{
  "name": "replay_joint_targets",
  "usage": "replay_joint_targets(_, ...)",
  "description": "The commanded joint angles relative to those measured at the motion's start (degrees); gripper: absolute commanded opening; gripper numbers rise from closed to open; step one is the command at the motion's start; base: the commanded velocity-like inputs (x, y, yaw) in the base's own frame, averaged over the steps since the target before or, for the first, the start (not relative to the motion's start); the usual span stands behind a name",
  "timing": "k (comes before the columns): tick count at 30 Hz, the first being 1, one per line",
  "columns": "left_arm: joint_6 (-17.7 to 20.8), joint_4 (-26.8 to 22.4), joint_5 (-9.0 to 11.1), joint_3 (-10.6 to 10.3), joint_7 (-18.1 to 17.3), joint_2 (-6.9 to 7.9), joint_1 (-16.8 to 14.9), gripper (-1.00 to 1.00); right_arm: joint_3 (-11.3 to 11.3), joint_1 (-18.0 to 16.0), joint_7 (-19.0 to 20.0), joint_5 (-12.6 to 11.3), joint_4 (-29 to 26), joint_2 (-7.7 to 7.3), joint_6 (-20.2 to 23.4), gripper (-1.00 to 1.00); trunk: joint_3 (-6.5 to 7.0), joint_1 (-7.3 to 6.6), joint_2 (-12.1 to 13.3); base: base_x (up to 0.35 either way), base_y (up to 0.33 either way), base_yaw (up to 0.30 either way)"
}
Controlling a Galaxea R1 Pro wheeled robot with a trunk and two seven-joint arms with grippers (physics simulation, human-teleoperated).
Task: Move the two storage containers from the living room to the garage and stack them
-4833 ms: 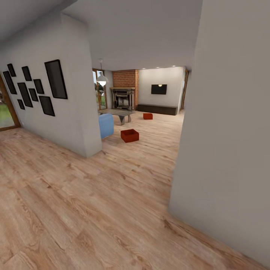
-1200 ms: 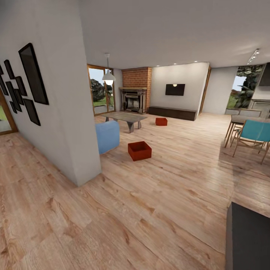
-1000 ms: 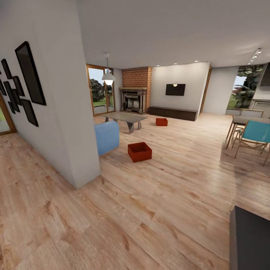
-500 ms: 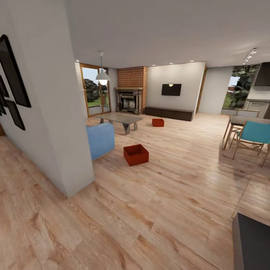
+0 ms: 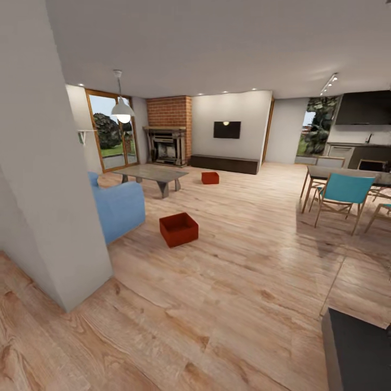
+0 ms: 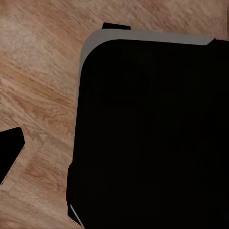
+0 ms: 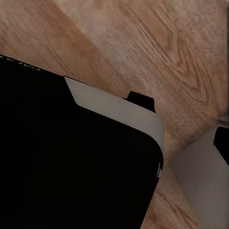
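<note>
Hands: can't tell how far open either one is. The wrist views show a big black body w/ a pale grey edge over wood floor, a black fingertip at the outer edge of each, nothing held or touched that can be made out. Faint writing sits on the black body in the right wrist view, too small to read.

Head view, left to right: white wall corner [image 5: 49,179] fills the left side. Just right of it, blue sofa [image 5: 117,209], mid-left. Behind it, grey low table [image 5: 152,175], w/ a pendant lamp [image 5: 123,110] above and brick fireplace [image 5: 168,138] at centre back.

Near storage container [image 5: 178,229]: red-orange, open top, low walls, sits on the light wood floor [image 5: 233,282] just left of centre, near the sofa end, not touching it. Far storage container [image 5: 210,177]: same colour, smaller in frame, on the floor right of the low table, well apart from the near one.

Wall TV [image 5: 227,129] at centre back. Right side: dining table [image 5: 347,175] and teal chair [image 5: 339,195]. Dark grey surface [image 5: 358,353] in lower right corner.
</note>
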Motion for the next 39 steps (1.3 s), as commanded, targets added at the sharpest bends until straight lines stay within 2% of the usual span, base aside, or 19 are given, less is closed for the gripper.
replay_joint_targets(1,-0.1,0.0,0.4,0.0,0.0,0.00,0.0,1.00,0.4,-0.1,0.2,-0.6,0.2,0.03,-0.3,1.00,-0.06,0.03,0.0,0.321,0.000,-0.055)
replay_joint_targets(39,-0.1,0.0,0.4,0.0,0.1,0.00,0.0,1.00,0.4,-0.1,0.2,-0.7,0.2,0.00,-0.2,1.00,-0.06,0.03,0.0,0.321,0.000,-0.002)
